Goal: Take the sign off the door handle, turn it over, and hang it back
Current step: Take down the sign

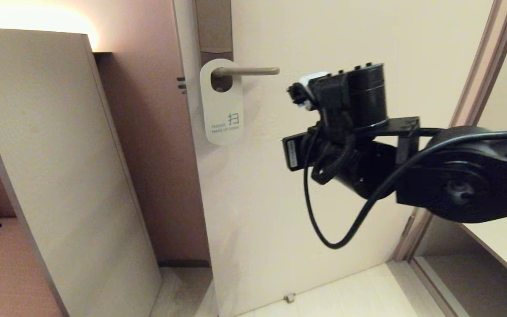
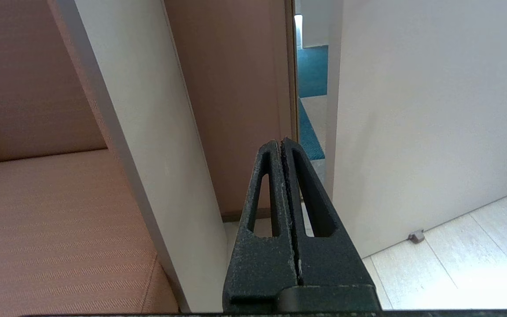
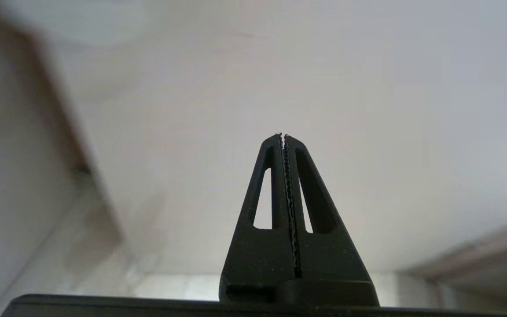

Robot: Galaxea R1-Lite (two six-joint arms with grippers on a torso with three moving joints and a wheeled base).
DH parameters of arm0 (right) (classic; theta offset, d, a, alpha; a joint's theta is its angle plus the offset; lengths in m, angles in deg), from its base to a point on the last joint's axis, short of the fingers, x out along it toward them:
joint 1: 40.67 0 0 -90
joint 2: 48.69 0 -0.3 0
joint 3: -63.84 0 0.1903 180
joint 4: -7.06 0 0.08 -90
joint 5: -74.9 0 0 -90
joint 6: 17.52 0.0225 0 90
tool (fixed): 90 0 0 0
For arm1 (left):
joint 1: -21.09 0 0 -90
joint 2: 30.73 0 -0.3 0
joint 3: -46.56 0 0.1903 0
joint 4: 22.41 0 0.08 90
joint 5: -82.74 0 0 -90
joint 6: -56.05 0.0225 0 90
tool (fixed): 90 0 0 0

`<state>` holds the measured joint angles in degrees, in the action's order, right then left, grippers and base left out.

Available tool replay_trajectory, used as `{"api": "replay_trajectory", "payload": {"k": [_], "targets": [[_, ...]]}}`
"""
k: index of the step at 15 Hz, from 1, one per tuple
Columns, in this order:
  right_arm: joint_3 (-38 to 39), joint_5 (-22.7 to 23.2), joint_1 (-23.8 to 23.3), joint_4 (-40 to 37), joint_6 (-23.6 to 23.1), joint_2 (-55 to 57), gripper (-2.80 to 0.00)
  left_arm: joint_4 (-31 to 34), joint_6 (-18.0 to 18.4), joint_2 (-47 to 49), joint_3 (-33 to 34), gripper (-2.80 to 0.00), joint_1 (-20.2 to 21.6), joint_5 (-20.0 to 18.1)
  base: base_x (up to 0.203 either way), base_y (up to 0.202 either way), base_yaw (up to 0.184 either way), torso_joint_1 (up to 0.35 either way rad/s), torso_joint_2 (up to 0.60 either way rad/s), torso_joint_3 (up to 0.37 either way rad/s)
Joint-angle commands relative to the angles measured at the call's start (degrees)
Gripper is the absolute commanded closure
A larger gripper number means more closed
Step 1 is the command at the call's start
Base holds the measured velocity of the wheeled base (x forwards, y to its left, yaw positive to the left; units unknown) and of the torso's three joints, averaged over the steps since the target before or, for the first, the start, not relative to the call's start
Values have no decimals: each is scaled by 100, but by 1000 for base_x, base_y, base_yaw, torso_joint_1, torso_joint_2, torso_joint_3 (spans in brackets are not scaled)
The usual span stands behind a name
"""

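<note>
The sign (image 1: 221,110) hangs from the door handle (image 1: 249,71) with its white face outward, showing "Please make up room" near its lower end. The handle is a slim metal lever on a tall grey-brown plate (image 1: 214,26). My right arm (image 1: 354,114) is raised to the right of the sign and slightly lower than the handle, apart from both. In the right wrist view my right gripper (image 3: 283,135) is shut and empty, facing the pale door. My left gripper (image 2: 281,141) is shut on nothing, low down, pointing at the gap beside the door's edge.
The door (image 1: 324,39) stands ajar with a small stop (image 1: 289,298) at its foot. A tall white panel (image 1: 60,176) and a cushioned bench (image 2: 60,220) are at the left. A door frame (image 1: 469,101) and a pale ledge (image 1: 500,246) lie at the right.
</note>
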<state>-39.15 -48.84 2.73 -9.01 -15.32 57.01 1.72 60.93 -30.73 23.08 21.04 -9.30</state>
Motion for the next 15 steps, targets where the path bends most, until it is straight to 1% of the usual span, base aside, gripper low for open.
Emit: {"api": "replay_trajectory", "payload": {"k": [1,5,7,12,15], "targets": [[366,-26,-397,-14,-24,-788,0,2,4,0,2,0,-1,-6,0,0,0,0,0,0],[1285,-7,-1575,12,-270,-1830,0,2,4,0,2,0,4,0,0,0,0,0,0,0],[1810,9,-1991,41,-322,-2336,0,2,4,0,2,0,-4,-1,0,0,0,0,0,0],[3005,24,-2632,56,-331,-3633,0,2,4,0,1,0,-4,0,0,0,0,0,0,0],[3635,17,-2794,55,-337,-4486,0,2,4,0,-3,0,-1,-4,0,0,0,0,0,0]]}}
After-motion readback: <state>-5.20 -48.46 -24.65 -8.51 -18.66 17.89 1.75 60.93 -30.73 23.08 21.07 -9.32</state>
